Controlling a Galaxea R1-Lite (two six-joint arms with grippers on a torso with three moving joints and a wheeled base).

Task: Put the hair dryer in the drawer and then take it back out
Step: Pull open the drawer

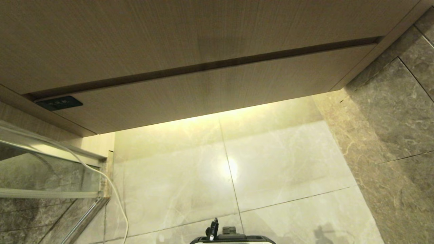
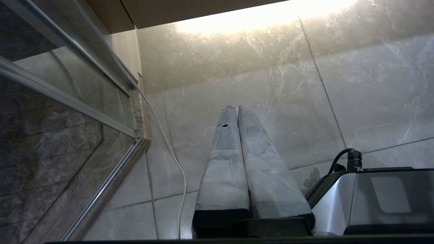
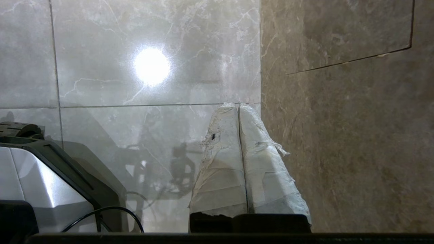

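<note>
the drawer (image 1: 210, 98) is a wide, shallow band of light wood, closed flush beneath the taller wood panel (image 1: 176, 34), with a dark gap line running between the two. a small black label (image 1: 59, 102) sits at the left end of the drawer front. the hair dryer does not show in any view. below the drawer a strip of light falls on the pale marble floor (image 1: 190, 176), whose tile joints cross near the bottom of the head view. a thin white cord (image 1: 115, 200) trails down over the floor on the left, beside a glass panel with a metal frame (image 1: 51, 195). a darker stone wall (image 1: 390, 128) closes the scene on the right. the robot's base (image 1: 232, 239) shows at the lower edge of the head view. the left gripper (image 2: 234, 109) hangs low over the floor beside the base, its cloth-wrapped jaws pressed together and holding nothing. the right gripper (image 3: 237, 105) hangs likewise on the other side, next to the stone wall, its wrapped jaws fully closed and empty. neither gripper shows in the head view.
</note>
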